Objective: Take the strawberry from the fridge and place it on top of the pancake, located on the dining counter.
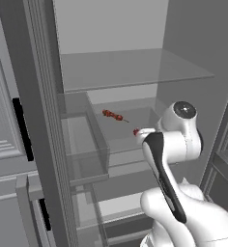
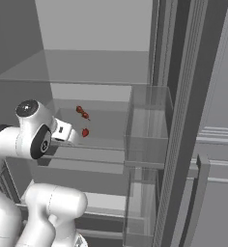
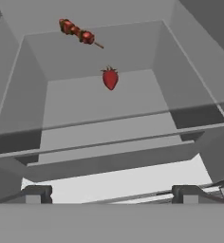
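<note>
Reaching into the open fridge [image 1: 111, 67] for the strawberry [image 3: 110, 78] — nothing picked up yet.

The strawberry lies on a glass shelf [image 3: 133, 102], a skewered snack [image 3: 78, 32] just behind it. The arm stretches forward at shelf height, its hand [image 3: 111, 193] aimed at the fruit but well short, fingers spread wide and empty. Next, I judge, it must advance, straddle the berry, then close gently — the fruit is tiny.

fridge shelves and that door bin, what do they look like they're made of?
Shelves: look like clear glass, smooth; the pale grey fridge wall shows through. Door bin: clear, probably plastic; its walls are see-through too. It's a render, so that's a guess from looks.
</note>
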Robot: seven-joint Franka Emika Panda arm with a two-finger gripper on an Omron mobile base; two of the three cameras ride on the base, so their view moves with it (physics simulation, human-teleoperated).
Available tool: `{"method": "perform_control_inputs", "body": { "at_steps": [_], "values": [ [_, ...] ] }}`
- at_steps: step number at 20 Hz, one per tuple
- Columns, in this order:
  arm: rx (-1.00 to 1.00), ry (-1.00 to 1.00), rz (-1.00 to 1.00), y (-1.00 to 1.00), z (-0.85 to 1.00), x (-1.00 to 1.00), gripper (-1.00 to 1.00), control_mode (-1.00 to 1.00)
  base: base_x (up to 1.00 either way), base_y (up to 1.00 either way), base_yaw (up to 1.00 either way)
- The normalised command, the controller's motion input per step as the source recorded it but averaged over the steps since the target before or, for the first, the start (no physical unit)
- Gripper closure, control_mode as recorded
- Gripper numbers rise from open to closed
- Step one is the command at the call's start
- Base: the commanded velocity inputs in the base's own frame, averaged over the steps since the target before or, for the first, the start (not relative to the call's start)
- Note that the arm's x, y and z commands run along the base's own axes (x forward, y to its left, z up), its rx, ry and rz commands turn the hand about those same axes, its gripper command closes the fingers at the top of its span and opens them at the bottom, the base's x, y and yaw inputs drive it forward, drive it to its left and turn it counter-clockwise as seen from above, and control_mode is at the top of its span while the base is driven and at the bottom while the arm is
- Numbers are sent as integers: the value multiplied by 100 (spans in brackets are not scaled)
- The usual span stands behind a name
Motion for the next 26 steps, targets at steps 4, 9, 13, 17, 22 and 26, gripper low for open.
{"method": "perform_control_inputs", "body": {
  "at_steps": [4, 9, 13, 17, 22, 26],
  "values": [
    [0, 6, 1, -24, 7, 45, -100, -100, 0, 0, 0],
    [0, 6, 1, -3, 0, 74, -100, -100, 0, 0, 0],
    [0, 0, 0, 1, -8, 55, -100, -100, 0, 0, 0],
    [0, 0, 0, 0, -17, 43, -100, -100, 0, 0, 0],
    [0, 0, 0, 0, -35, 40, -100, -100, 0, 0, 0],
    [0, 0, 0, 0, -44, 40, -100, -100, 0, 0, 0]
  ]
}}
